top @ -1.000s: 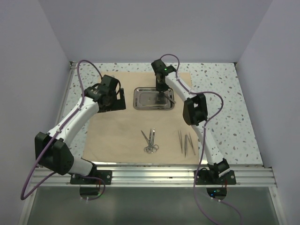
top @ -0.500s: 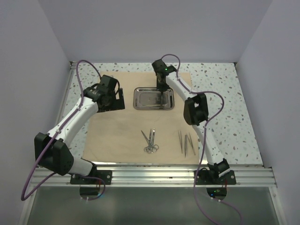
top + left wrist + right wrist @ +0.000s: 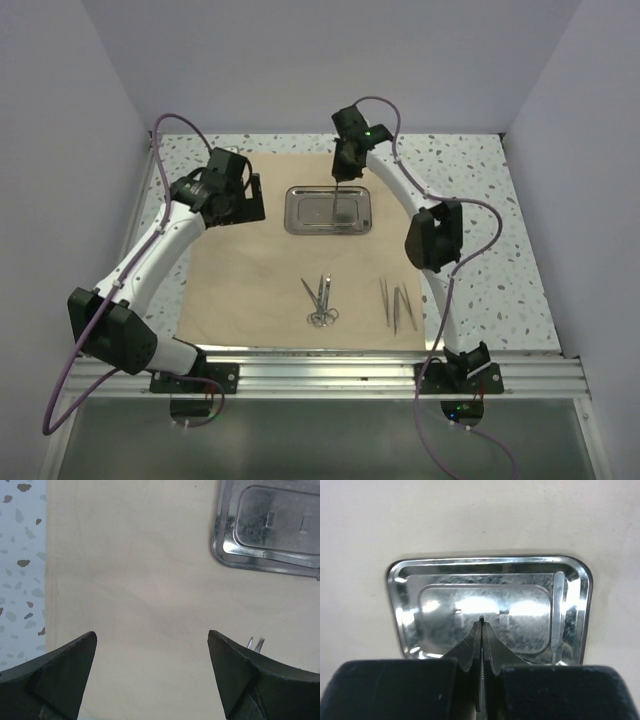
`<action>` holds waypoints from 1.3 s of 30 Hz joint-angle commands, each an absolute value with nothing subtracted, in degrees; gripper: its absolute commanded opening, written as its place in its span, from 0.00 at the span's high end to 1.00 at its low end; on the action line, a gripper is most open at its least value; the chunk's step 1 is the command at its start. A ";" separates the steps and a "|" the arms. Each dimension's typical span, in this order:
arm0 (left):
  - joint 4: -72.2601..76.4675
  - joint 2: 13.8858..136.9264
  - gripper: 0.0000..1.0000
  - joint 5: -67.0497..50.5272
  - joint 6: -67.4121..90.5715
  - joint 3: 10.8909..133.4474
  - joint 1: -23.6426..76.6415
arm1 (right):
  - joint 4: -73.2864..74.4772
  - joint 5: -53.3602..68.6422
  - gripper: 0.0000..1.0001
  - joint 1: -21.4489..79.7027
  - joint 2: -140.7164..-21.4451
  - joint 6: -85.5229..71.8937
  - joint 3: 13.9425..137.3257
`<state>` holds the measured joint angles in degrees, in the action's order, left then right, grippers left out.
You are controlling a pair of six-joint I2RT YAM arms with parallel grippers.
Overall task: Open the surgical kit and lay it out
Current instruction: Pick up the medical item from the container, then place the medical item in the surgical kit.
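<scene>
wrap (image 3: 260, 270): flat tan sheet, fully spread, fills centre of top view.
tray (image 3: 329, 210): upper centre of top view, sits on wrap; looks empty exc. one thin steel piece along its right rim in the right wrist view (can't tell what it is).
scissors (image 3: 320, 300): lower centre of top view, on wrap, well apart from tray.
tweezers (image 3: 397, 303): lower right of centre, on wrap, just right of scissors, not touching.
right gripper (image 3: 481, 625): above tray's far edge; fingers pressed together on a thin dark item poking out at the tips (too thin to name, prob. an instrument).
left gripper (image 3: 152, 645): fingers wide apart, nothing between; over bare wrap at left of tray, tray corner in upper right of its view.
step: wrap open, layout stage; right arm looks busy w/ an item from tray.
next: likely carry item toward lower row beside scissors/tweezers, set down flat, parallel, w/o overlap; thin steel may slip or twist in grip.
</scene>
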<state>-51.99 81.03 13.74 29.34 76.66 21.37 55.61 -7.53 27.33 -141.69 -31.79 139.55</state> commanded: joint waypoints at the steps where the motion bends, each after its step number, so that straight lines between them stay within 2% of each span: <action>1: -53.87 79.10 0.04 15.73 28.21 80.94 20.83 | 51.77 -2.21 1.00 27.51 -129.75 -37.07 136.78; 6: -56.51 78.22 0.02 18.36 28.13 84.19 20.83 | 46.42 1.04 1.00 29.26 -120.78 -43.32 126.24; 9: -58.79 78.05 0.00 20.74 27.60 88.31 20.57 | 39.04 2.20 1.00 32.69 -112.96 -51.56 109.67; 11: -60.90 77.96 0.00 22.14 27.33 90.52 20.22 | 33.26 2.55 1.00 36.36 -108.40 -54.91 103.30; 17: -65.91 76.99 0.00 23.03 27.51 99.48 18.90 | 19.98 2.11 1.00 45.68 -104.41 -67.66 84.22; 23: -68.64 75.50 0.00 23.03 29.26 100.99 18.72 | 15.84 -1.23 1.00 51.84 -107.57 -69.17 81.74; 27: -69.78 73.74 0.00 22.33 30.58 100.46 18.72 | 10.03 -2.02 1.00 52.38 -110.47 -70.40 79.98; 33: -68.65 72.51 0.00 20.31 28.22 97.76 18.72 | 16.77 -2.72 0.99 52.12 -108.99 -65.24 85.15; 34: -65.51 72.34 0.00 16.91 26.12 96.43 18.72 | 18.61 -3.51 0.84 52.03 -107.94 -63.91 85.86; 35: -63.91 72.51 0.00 15.14 25.32 95.11 18.72 | 22.11 -4.56 0.64 51.77 -105.58 -62.33 86.48; 36: -62.59 72.86 0.00 13.55 25.05 93.18 18.72 | 24.24 -7.70 0.16 51.59 -104.08 -59.18 87.44; 37: -59.88 73.73 0.00 10.92 24.79 92.47 18.72 | 26.35 -9.47 0.04 51.33 -102.67 -57.67 87.80; 39: -56.88 74.97 0.00 8.36 24.70 91.24 18.81 | 31.98 -14.29 0.01 49.84 -97.31 -52.94 87.98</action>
<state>-64.60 73.30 15.14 27.09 93.32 19.14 23.55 -5.06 51.70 -107.74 -60.99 84.25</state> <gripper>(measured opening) 0.994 0.967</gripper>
